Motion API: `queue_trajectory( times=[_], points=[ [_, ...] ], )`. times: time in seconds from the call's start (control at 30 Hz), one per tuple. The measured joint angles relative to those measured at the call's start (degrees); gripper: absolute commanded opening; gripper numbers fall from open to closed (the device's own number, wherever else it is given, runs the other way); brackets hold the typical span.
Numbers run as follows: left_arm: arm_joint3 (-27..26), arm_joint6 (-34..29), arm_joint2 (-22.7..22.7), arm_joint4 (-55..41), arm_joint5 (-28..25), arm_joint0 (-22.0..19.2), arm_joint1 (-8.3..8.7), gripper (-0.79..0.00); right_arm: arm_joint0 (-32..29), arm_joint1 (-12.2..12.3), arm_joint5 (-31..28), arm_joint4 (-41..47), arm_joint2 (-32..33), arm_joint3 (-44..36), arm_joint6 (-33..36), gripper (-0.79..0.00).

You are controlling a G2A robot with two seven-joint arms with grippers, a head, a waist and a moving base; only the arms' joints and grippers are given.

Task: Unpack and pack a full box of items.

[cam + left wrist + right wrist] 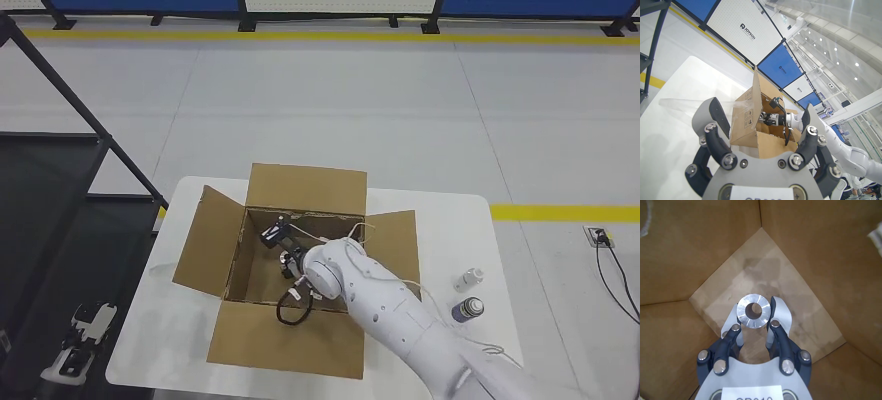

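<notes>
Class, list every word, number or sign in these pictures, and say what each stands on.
Cardboard box: handling pictograms only, no words.
Wall panels: a brand logo and wordmark, not quoted here.
Left gripper label: cut off, unreadable.
Right gripper label: cut off, unreadable.

Overhead and left wrist views share the box (pixel 288 346); right wrist looks inside.

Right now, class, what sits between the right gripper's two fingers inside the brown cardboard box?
A silver hollow metal cylinder, between the opening fingers of the right gripper; the right wrist view shows it.
</notes>
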Motion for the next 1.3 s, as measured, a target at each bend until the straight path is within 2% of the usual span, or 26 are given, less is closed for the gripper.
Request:
queue_trajectory(
  times=[0.03, 0.07, 0.13, 0.2, 0.3, 0.37, 0.53, 0.67, 0.77, 0.87, 0.97, 1.07, 1.13, 1.2, 1.3],
  points=[
    [0.0, 0.0, 0.0, 0.0, 0.0, 0.0, 0.00, 0.000, 0.2, -0.5, -0.3, 0.4, -0.1, 1.2, -0.3, -0.394],
    [0.0, 0.0, 0.0, 0.0, 0.0, 0.0, 0.00, 0.000, 0.5, -0.9, -0.7, 0.7, -0.2, 2.4, -0.6, -0.182],
    [0.0, 0.0, 0.0, 0.0, 0.0, 0.0, 0.00, 0.000, 1.0, -1.8, -2.0, 1.7, -0.2, 4.7, -1.2, -0.105],
    [0.0, 0.0, 0.0, 0.0, 0.0, 0.0, 0.00, 0.000, 1.5, -2.6, -2.7, 1.9, -0.3, 6.7, -1.8, -0.071],
    [0.0, 0.0, 0.0, 0.0, 0.0, 0.0, 0.00, 0.000, 2.2, -3.4, -3.5, 2.1, -0.2, 8.9, -2.7, -0.065],
    [0.0, 0.0, 0.0, 0.0, 0.0, 0.0, 0.00, 0.000, 2.5, -3.8, -3.7, 2.0, -0.1, 9.8, -3.2, 0.000],
    [0.0, 0.0, 0.0, 0.0, 0.0, 0.0, 0.00, 0.000, 2.8, -4.2, -3.5, 0.1, -0.2, 9.0, -4.8, -0.037],
    [0.0, 0.0, 0.0, 0.0, 0.0, 0.0, 0.00, 0.000, 1.7, -3.3, -1.8, -2.2, 0.5, 4.4, -5.7, -0.065],
    [0.0, 0.0, 0.0, 0.0, 0.0, 0.0, 0.00, 0.000, -0.2, -1.5, 1.5, -5.7, 1.8, -2.1, -6.0, -0.065],
    [0.0, 0.0, 0.0, 0.0, 0.0, 0.0, 0.00, 0.000, -3.9, 1.4, 5.8, -10.7, 4.3, -12.0, -4.0, -0.074],
    [0.0, 0.0, 0.0, 0.0, 0.0, 0.0, 0.00, 0.000, -10.5, 5.4, 9.6, -17.8, 9.1, -26.5, -0.1, -0.077],
    [0.0, 0.0, 0.0, 0.0, 0.0, 0.0, 0.00, 0.000, -20.5, 9.9, 11.3, -27.2, 16.4, -44.5, 4.9, -0.086],
    [0.0, 0.0, 0.0, 0.0, 0.0, 0.0, 0.00, 0.000, -28.8, 12.6, 11.1, -33.9, 22.9, -57.1, 8.2, -0.018],
    [0.0, 0.0, 0.0, 0.0, 0.0, 0.0, 0.00, 0.000, -37.4, 14.7, 9.8, -38.5, 29.7, -68.3, 10.2, 0.000],
    [0.0, 0.0, 0.0, 0.0, 0.0, 0.0, 0.00, 0.000, -49.2, 16.4, 10.5, -41.5, 39.3, -81.2, 9.0, 0.000]
  ],
)
